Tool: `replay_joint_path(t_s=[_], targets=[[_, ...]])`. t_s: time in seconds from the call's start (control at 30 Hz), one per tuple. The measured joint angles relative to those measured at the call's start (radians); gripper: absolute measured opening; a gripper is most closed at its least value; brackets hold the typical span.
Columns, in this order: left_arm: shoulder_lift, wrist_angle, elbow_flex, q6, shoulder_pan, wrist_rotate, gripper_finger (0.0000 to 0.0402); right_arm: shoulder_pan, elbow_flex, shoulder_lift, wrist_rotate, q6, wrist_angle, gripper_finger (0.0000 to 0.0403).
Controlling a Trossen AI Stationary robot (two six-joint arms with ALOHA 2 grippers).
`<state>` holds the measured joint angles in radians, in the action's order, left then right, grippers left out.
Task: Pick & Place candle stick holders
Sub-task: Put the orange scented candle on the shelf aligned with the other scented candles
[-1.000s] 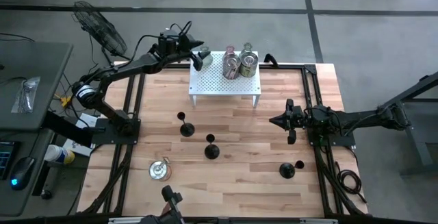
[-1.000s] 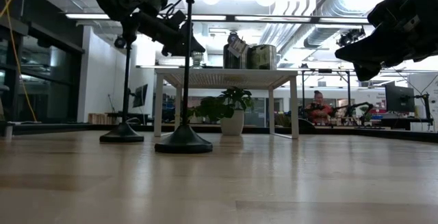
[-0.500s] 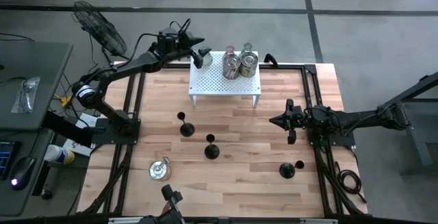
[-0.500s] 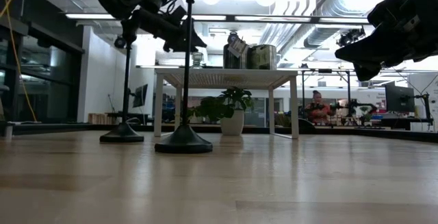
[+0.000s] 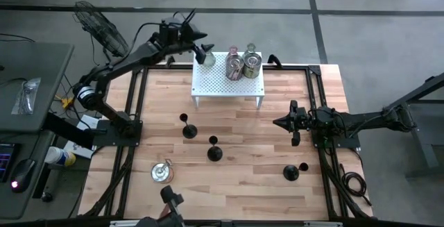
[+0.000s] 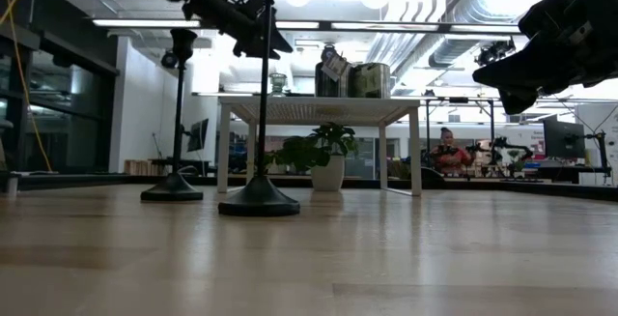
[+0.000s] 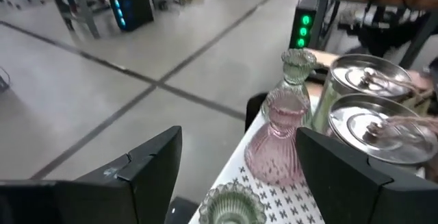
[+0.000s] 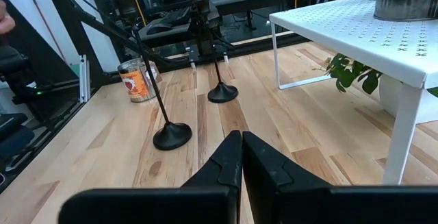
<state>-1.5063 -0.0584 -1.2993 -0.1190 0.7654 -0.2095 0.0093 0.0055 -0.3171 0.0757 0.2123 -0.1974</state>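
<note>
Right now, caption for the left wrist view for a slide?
Open left gripper above white rack, facing pink glass holder, small clear holder between the fingers.

The table [image 5: 229, 178] is pale wood, striped in lighter and darker planks, edged by a black frame. On it stands a white rack [image 5: 228, 82] dotted all over with small perforations (cross-shaped in the left wrist view). On the rack sit a pink ribbed glass holder [image 7: 276, 142], a clear greenish ribbed one [image 7: 298, 68], another clear one [image 7: 231, 205], and two silvery tins [image 7: 373, 114]. Three black holders [image 5: 187, 128] stand on the wood, beside an orange-labelled can [image 8: 137, 80]. Both arms are black.
</note>
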Motion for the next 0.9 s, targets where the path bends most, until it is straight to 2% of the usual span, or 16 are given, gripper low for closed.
replay_joint_path(t_s=[0.17,0.37,0.63,0.9], targets=[[0.000,-0.218,-0.122,-0.015,0.000,-0.007,0.0281,0.000,0.000,0.000,0.000,0.000,0.000,0.0004],[0.032,-0.399,-0.231,-0.024,0.000,-0.003,0.0281,0.000,0.000,0.000,0.000,0.000,0.000,0.0004],[0.195,-0.539,-0.239,-0.031,0.000,0.017,0.0281,0.000,0.000,0.000,0.000,0.000,0.000,0.0004],[0.337,-0.832,-0.239,0.034,0.000,0.063,0.0281,0.000,0.000,0.000,0.000,0.000,0.000,0.0004]])
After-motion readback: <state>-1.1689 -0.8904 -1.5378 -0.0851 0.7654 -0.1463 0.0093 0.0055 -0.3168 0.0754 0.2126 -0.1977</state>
